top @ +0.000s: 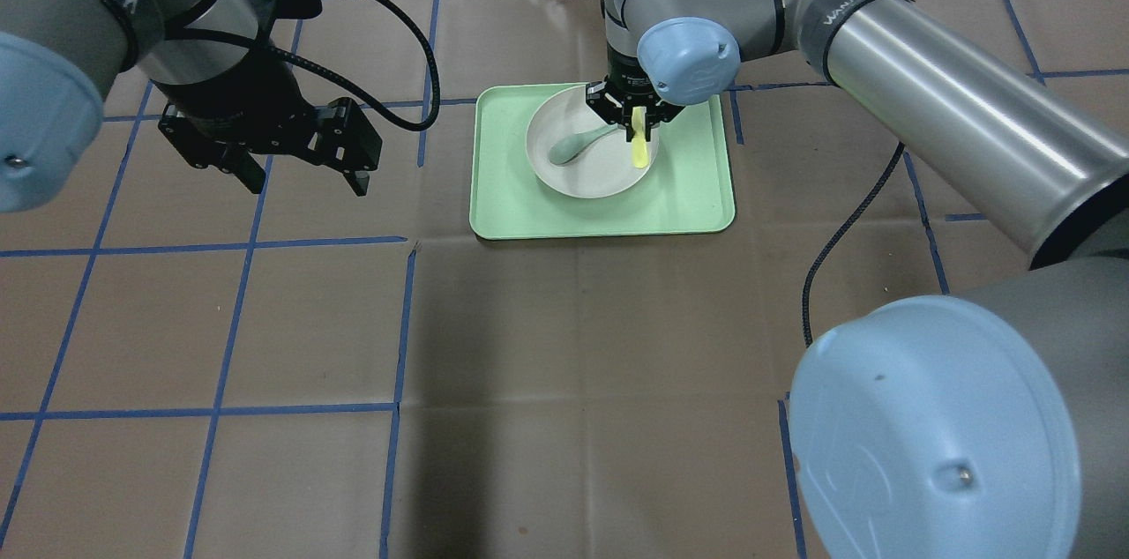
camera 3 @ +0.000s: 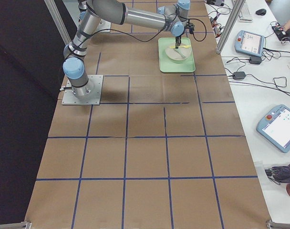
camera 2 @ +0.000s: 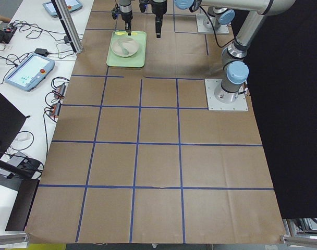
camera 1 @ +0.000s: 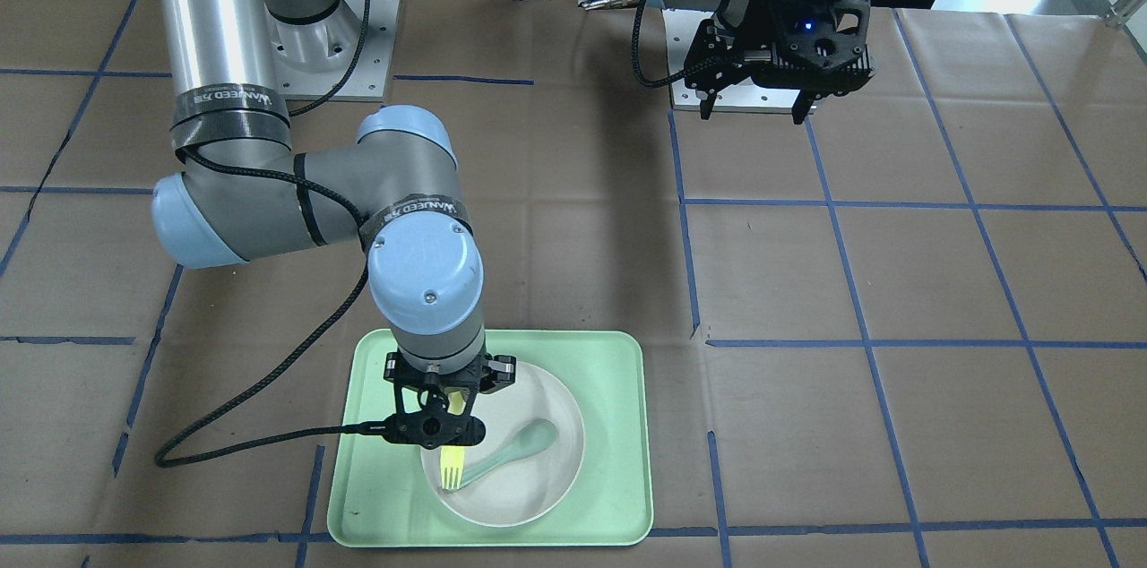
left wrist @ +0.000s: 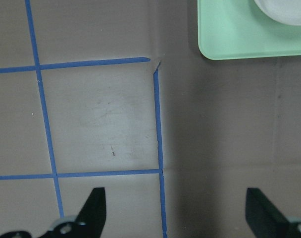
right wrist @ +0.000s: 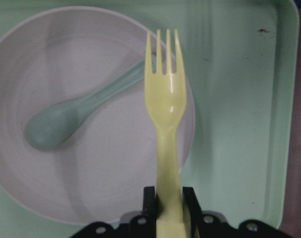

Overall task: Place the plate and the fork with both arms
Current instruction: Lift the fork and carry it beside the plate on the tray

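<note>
Your right claw [top: 637, 114] is pinching the yellow fork [right wrist: 165, 99] by its handle, with both fingers [right wrist: 149, 198] pressed tight on it. The fork hangs over the plate [top: 591, 175], near the plate's rim, with its tines pointing away from the claw. You cannot tell if the tines touch the plate or just float above it. The plate sits flat inside the green tray [top: 688, 197], with bare tray showing all around it. A pale green spoon [top: 573, 149] lies in the plate (its bowl end is near the middle, and its handle reaches toward the fork's tines). Your left claw [top: 309, 186] is spread wide and holds nothing. It hangs over the brown table [top: 564, 365] with the blue tape lines, well apart from the tray. From the left wrist view you can see only a corner of the tray and a small bit of the plate's rim, up past the two open fingers [left wrist: 93, 208].
</note>
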### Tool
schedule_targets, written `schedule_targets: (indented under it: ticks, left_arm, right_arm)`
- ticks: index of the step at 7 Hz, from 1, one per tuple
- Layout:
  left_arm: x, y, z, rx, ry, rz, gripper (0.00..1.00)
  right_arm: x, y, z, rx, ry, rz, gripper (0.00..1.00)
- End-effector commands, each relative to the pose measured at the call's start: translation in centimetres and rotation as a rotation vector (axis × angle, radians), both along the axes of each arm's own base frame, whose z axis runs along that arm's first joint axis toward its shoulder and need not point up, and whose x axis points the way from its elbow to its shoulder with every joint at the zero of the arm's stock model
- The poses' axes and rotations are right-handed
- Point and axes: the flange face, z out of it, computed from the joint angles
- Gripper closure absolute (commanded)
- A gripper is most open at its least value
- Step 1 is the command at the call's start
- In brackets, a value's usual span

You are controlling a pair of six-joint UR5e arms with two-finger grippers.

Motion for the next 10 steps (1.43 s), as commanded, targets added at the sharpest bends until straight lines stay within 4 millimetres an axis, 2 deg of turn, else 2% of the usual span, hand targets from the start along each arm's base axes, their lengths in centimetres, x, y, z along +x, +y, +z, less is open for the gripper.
schedule_targets:
  ticks: [1, 3, 5, 6, 7, 8, 9, 10]
  left_arm:
    - [0.0, 0.0, 0.0, 0.000, -0.001, 0.000, 0.00]
    - [0.0, 0.0, -0.1, 0.001, -0.001, -0.002, 0.00]
    - [0.0, 0.0, -0.1, 0.001, -0.001, -0.002, 0.00]
    - [0.0, 0.0, -0.1, 0.001, 0.000, 0.000, 0.00]
    - [0.0, 0.0, -0.1, 0.001, 0.000, 0.000, 0.00]
    - [0.0, 0.0, -0.1, 0.001, 0.000, 0.000, 0.00]
    - [0.0, 0.0, -0.1, 0.002, 0.002, 0.000, 0.00]
    - [0.0, 0.0, -0.1, 0.002, 0.003, 0.000, 0.00]
  right_arm:
    - [-5.0, 0.7, -1.3, 0.043, -0.004, -0.011, 1.00]
    - [-7.1, 0.3, -3.3, 0.056, -0.011, 0.003, 1.00]
    - [-6.9, -0.5, -7.2, 0.017, -0.021, 0.003, 1.00]
    - [-6.8, -0.8, -7.9, 0.012, -0.020, 0.003, 1.00]
    - [-6.7, -0.9, -7.7, 0.007, -0.021, 0.001, 1.00]
    - [-6.8, -1.0, -7.8, 0.007, -0.018, 0.001, 0.94]
    - [-6.9, -1.1, -7.6, 0.003, -0.008, 0.003, 0.54]
    - [-7.1, -1.3, -7.2, -0.005, -0.010, 0.002, 0.01]
